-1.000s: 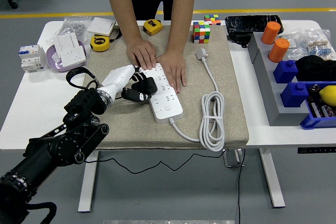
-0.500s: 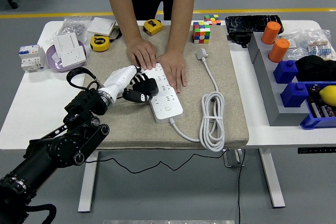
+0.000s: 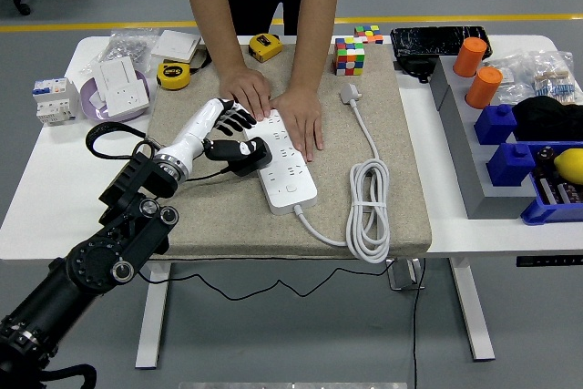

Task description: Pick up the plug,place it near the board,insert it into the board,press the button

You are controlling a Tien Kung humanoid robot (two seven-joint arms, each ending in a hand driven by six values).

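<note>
Black plug (image 3: pixel 239 155) not gripped by left hand (image 3: pixel 217 128), touching board (image 3: pixel 284 163).

— How much room do I have around the board (image 3: pixel 285 159)?

— Little at its upper end: the person's two hands (image 3: pixel 273 107) lie flat across it. My left hand (image 3: pixel 219 129) and the black plug (image 3: pixel 244 156) crowd its left edge.

— And lower down?

— The lower end is bare. To its right the coiled white cable (image 3: pixel 369 207) blocks the mat (image 3: pixel 219 216); lower left of the mat is open.
</note>
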